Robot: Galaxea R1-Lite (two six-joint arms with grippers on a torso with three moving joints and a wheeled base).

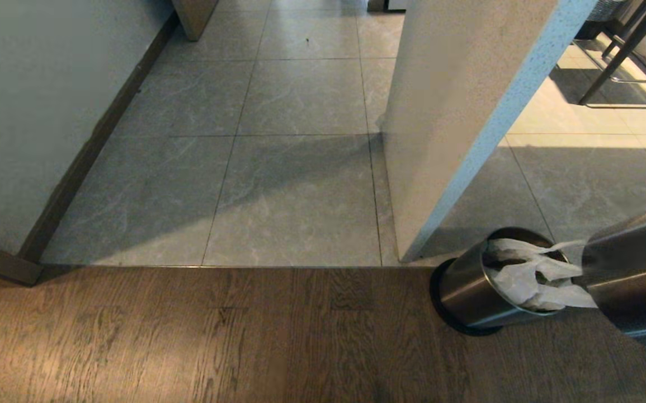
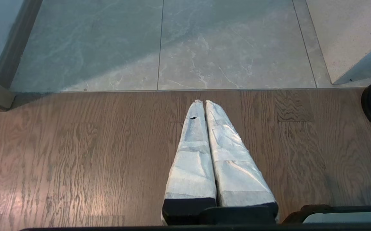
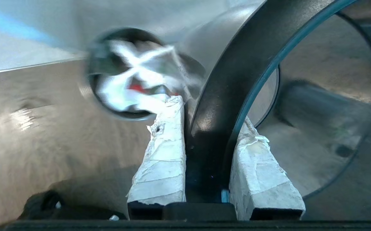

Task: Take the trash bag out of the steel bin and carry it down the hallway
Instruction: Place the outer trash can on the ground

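The steel bin [image 1: 462, 291] stands on the wooden floor at the lower right, by a wall corner. The white trash bag [image 1: 529, 274] sits in it with its loop handles spread over the rim. In the right wrist view the bin [image 3: 90, 80] and trash bag [image 3: 121, 89] lie just beyond my right gripper [image 3: 209, 112]. That gripper is shut on the black rim of a separate, larger steel cylinder [image 1: 636, 274], which hides it in the head view. My left gripper [image 2: 201, 102] is shut and empty, parked over the wood floor. The hallway is in view.
A grey tiled floor [image 1: 295, 184] with brown skirting [image 1: 93, 145] starts past the wood floor [image 1: 216, 336]. A pale wall corner [image 1: 451, 129] stands right behind the bin. Metal chair legs [image 1: 625, 61] stand on beige tiles at the far right.
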